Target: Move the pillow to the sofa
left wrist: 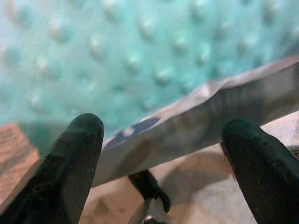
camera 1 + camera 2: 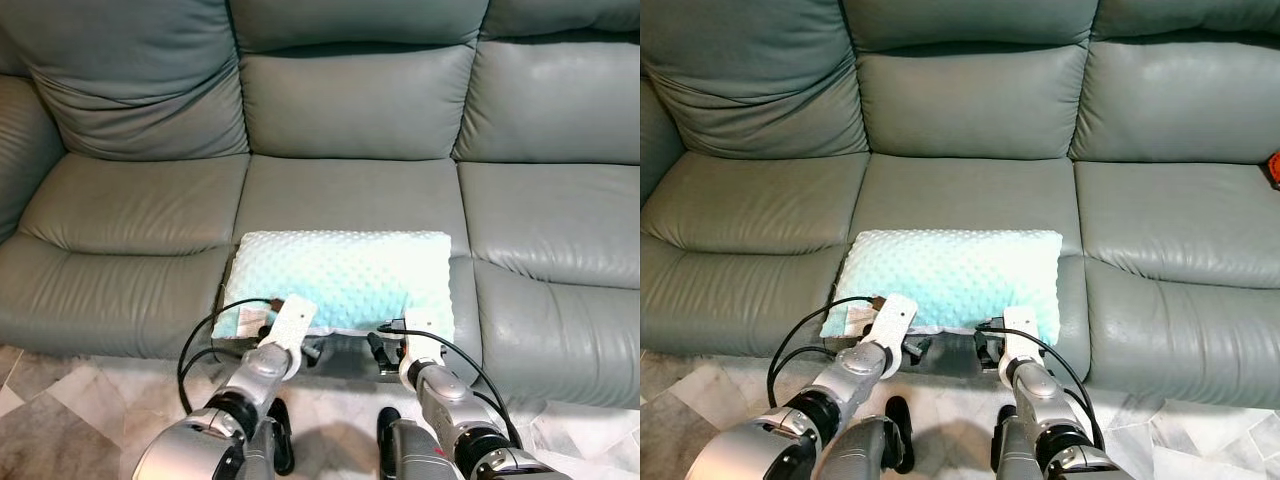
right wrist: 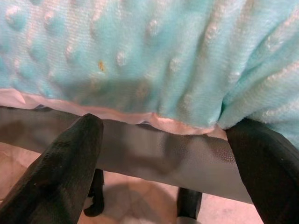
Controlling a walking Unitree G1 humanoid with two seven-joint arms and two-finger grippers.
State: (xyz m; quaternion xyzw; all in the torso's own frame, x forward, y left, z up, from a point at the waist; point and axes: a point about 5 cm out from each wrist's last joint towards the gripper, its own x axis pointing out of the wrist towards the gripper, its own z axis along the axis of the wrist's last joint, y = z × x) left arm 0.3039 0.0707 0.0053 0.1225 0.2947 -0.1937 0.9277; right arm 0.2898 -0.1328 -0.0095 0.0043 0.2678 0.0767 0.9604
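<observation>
A mint-green dotted pillow (image 2: 345, 275) lies flat on the middle seat of the grey leather sofa (image 2: 350, 190), its near edge hanging slightly over the seat front. My left gripper (image 1: 163, 154) is open at the pillow's near-left edge. Its black fingers (image 1: 70, 158) stand wide apart with the pillow's edge between them. At the pillow's near-right edge my right gripper (image 3: 163, 154) is open too, its right finger pressing into the pillow. Both wrists (image 2: 290, 322) reach forward from below the seat edge.
The sofa's left seat (image 2: 120, 230) and right seat (image 2: 560, 230) flank the pillow. Marble-patterned tiled floor (image 2: 60, 400) lies in front of the sofa. Black cables (image 2: 195, 350) loop beside my left arm. A small orange object (image 2: 1274, 165) sits at the far right.
</observation>
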